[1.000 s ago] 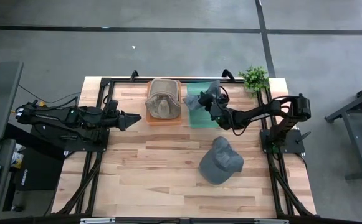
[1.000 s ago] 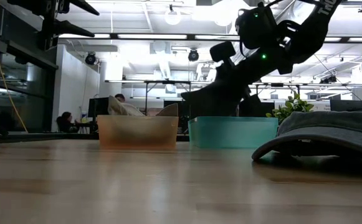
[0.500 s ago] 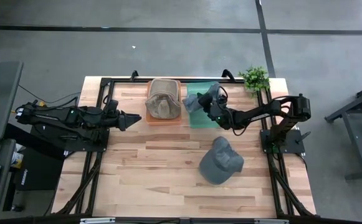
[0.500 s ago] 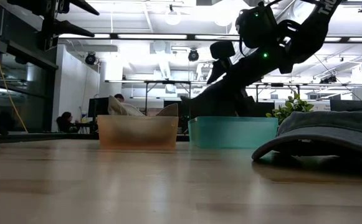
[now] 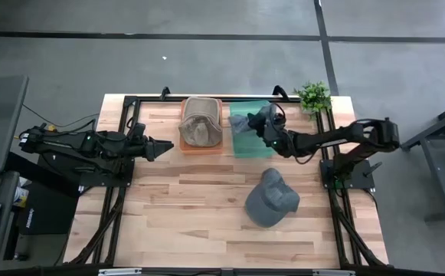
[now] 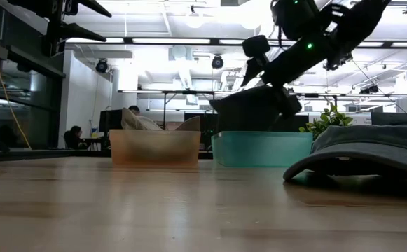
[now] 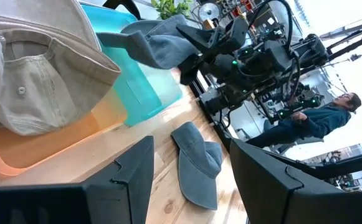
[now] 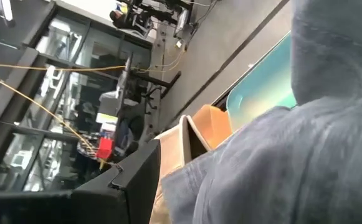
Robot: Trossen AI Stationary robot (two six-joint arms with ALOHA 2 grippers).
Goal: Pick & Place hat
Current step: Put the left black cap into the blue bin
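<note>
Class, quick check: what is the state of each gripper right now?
Left gripper: open, holding nothing, beside the orange bin.
Right gripper: partly open, releasing the grey hat, held over the teal bin.

Three hats in all: one beige hat sitting in an orange bin, one grey-blue hat hanging from the right gripper over a teal bin, and one grey hat lying on the wooden table. Two bins, side by side. Two robot arms, so two grippers, counting the left gripper. One small potted plant at the table's corner. People show in the room beyond.
</note>
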